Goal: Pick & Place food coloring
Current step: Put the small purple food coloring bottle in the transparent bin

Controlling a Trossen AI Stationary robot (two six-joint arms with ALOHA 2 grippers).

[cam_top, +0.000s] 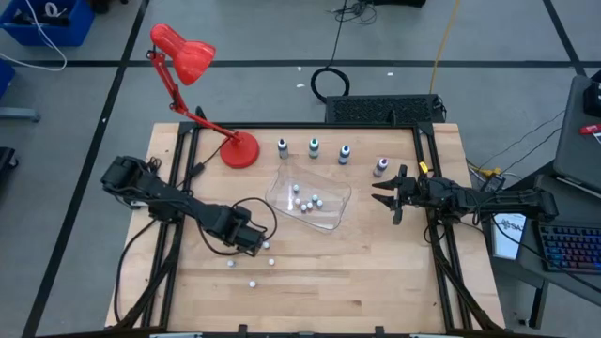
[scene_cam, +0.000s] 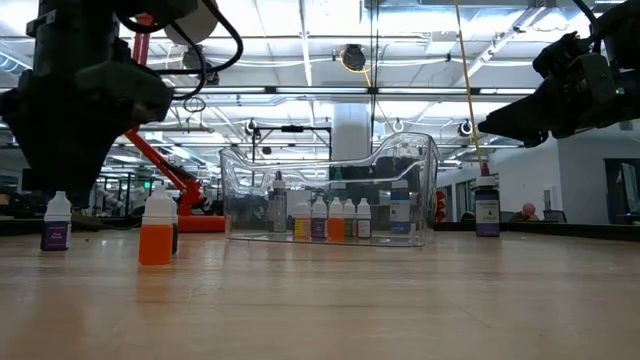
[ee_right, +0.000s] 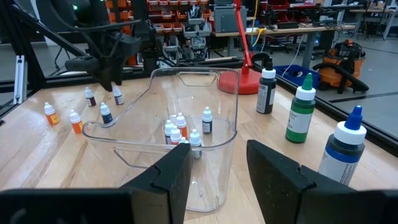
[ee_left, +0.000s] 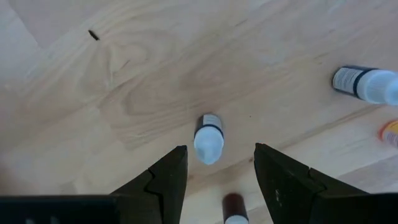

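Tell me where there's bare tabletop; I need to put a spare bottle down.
The wood between the clear container and the right gripper is bare, as is the near right corner. It's crowded around the left gripper, where small dropper bottles are scattered, and along the bottle row behind.

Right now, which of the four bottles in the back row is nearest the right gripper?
The pink-purple bottle, at the row's right end, beside the open right gripper; the dark bottle, green bottle and blue bottle stand farther left.

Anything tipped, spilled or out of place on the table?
No spill shows. Small bottles stand loose on the wood near the left gripper, outside the clear container. Four larger bottles line up upright behind it.
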